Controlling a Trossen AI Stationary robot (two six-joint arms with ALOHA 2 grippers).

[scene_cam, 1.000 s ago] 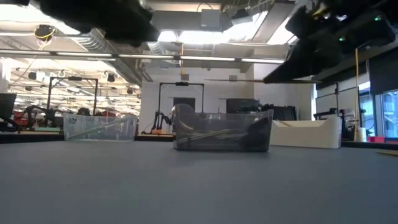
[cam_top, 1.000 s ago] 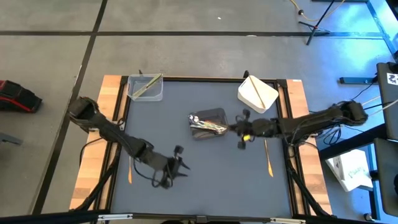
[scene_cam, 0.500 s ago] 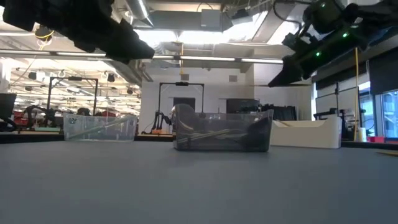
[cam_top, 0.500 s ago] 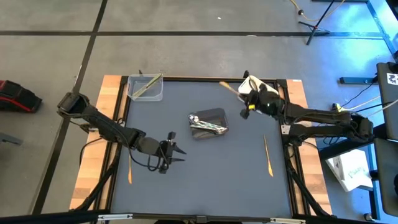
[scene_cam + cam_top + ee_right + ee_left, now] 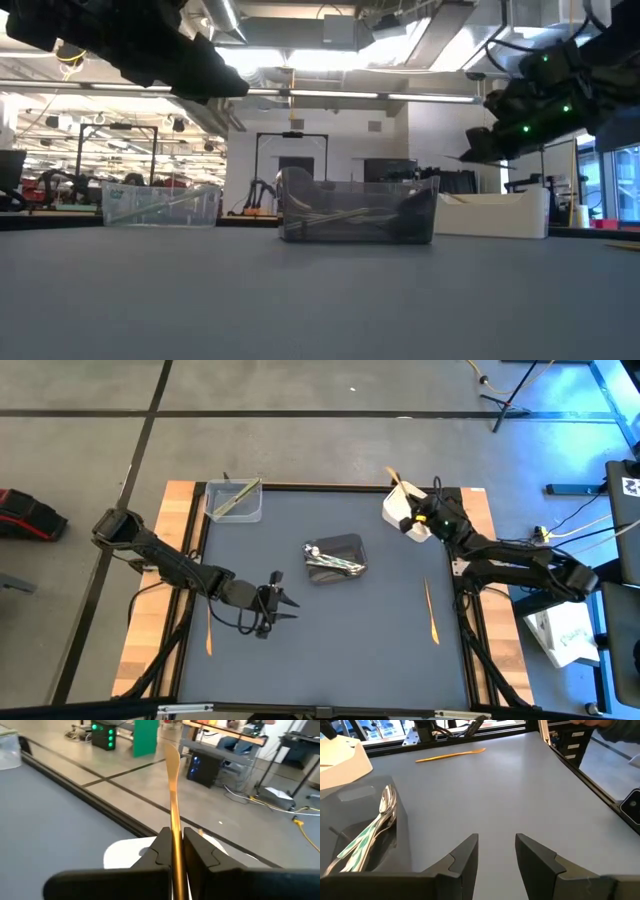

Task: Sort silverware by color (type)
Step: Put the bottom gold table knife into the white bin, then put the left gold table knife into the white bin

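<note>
My right gripper [image 5: 406,496] hovers over the white tub [image 5: 425,510] at the table's far right and is shut on a tan utensil [image 5: 172,795]. The low view shows this gripper [image 5: 500,140] raised well above the tub [image 5: 495,212]. My left gripper [image 5: 277,603] is open and hangs above bare mat at the near left, its fingers [image 5: 465,857] around nothing. The dark grey tub [image 5: 337,557] holds silver utensils [image 5: 382,815]. A clear tub [image 5: 235,500] holds pale green ones. One tan utensil [image 5: 430,610] lies flat on the mat, another [image 5: 208,632] by the left edge. My right gripper pinches the tan utensil between its two fingers [image 5: 160,842], the flat sides against the pads. The utensil runs along the fingers, and its broad free end [image 5: 171,752] sticks out well ahead of them toward the far edge. It is lifted clear above the white tub [image 5: 125,855].
A black rail frames the mat, with wooden strips outside it left and right. The three tubs stand in the far half: clear at far left, dark grey in the middle, white at far right. The near half is open mat apart from the tan utensils.
My right gripper has carried the tan utensil from beside the dark grey tub toward the far right, ending over the white tub, and has turned so the utensil points at the far edge. My left gripper has shifted a little toward the far edge, then held still.
</note>
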